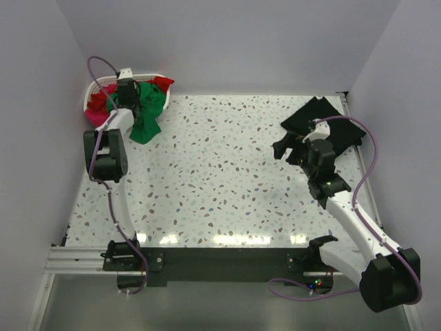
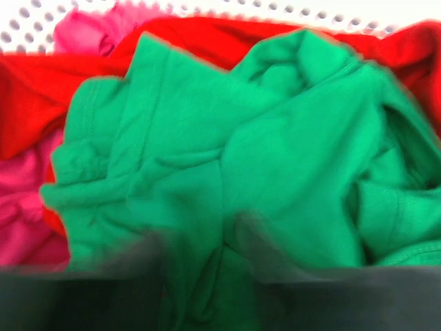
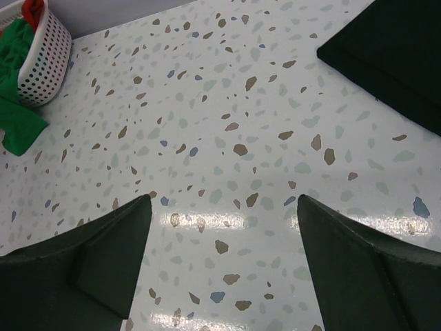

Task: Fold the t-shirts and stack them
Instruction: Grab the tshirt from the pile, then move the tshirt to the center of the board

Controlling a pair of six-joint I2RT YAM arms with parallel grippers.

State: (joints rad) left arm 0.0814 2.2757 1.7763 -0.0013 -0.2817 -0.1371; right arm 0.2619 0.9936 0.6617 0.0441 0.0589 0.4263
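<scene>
Now rests left gripper (image 2: 200, 241) on crumpled bright-green cloth t-shirt (image 2: 227, 138) — grip unclear — holds right gripper (image 3: 224, 203) wide apart.

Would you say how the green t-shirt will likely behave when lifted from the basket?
Probably floppy: the green t-shirt lies creased and drapes over the basket rim. It may drag the red shirt beneath.

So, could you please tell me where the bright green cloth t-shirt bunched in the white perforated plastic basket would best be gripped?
Pinch a raised fold on the crumpled top of the bright green t-shirt, coming down from above. It lies bunched over the red shirt and pink shirt in the white basket, so a high ridge probably lets you take green cloth alone.
</scene>
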